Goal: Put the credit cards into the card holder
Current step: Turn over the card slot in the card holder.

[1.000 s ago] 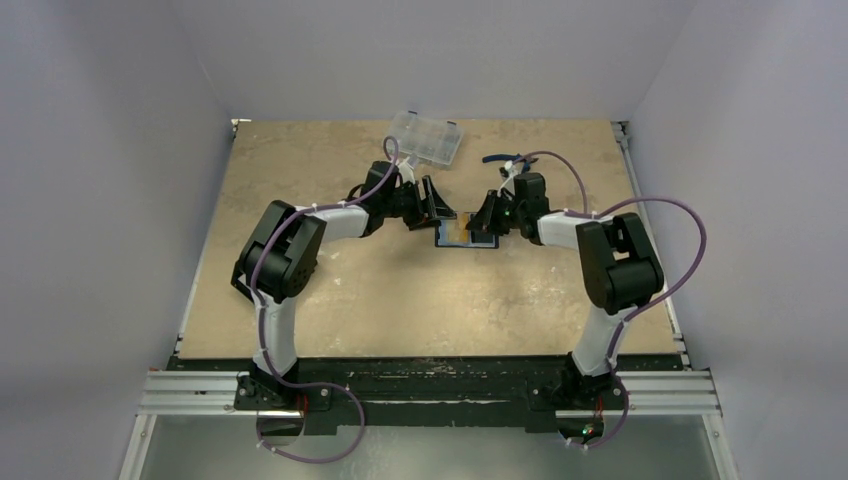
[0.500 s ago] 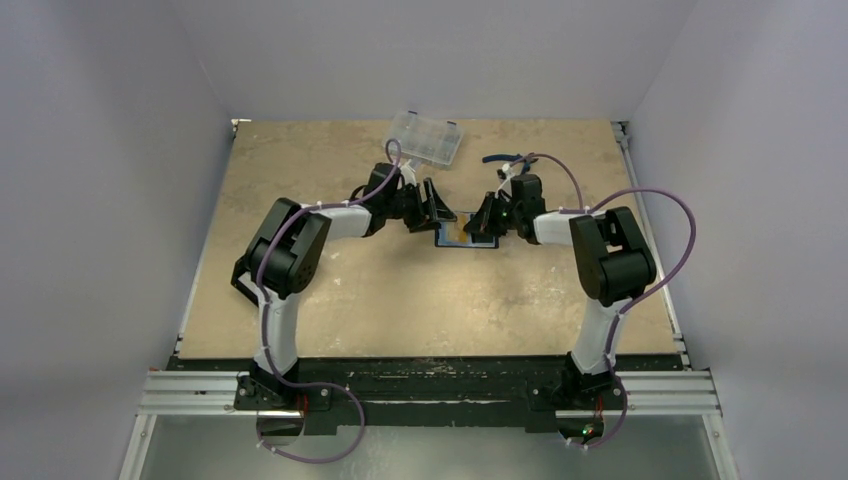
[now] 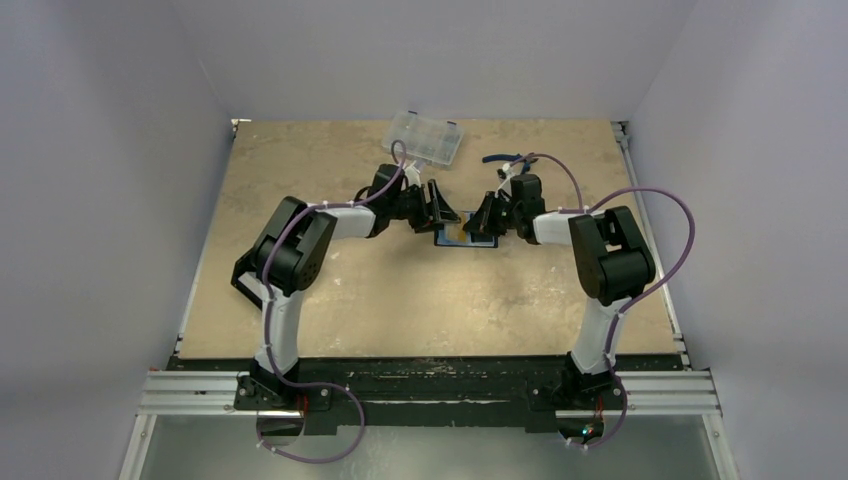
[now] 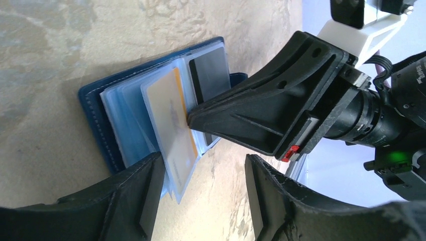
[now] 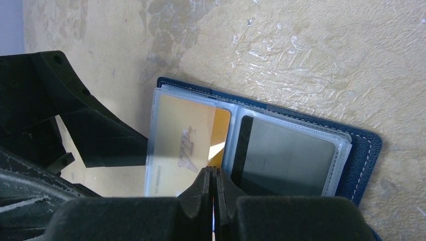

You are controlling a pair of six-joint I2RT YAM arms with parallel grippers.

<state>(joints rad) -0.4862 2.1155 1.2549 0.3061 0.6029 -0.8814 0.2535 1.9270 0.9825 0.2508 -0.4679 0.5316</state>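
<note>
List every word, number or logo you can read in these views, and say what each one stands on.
"VIP": slanted grey letters on the gold card, which sits in a clear sleeve of the open card holder.
Small print lower on that card: too blurred to read.
Same card's mark in the left wrist view: blurred.
Nothing else is legible.

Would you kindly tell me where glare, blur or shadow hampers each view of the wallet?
Top external: even light, but the card holder is tiny and partly hidden. Left wrist: the left gripper in front is soft, the upper right corner blown out white. Right wrist: a glare patch sits on the gold card in its sleeve; the right gripper shows as dark silhouette.
</note>
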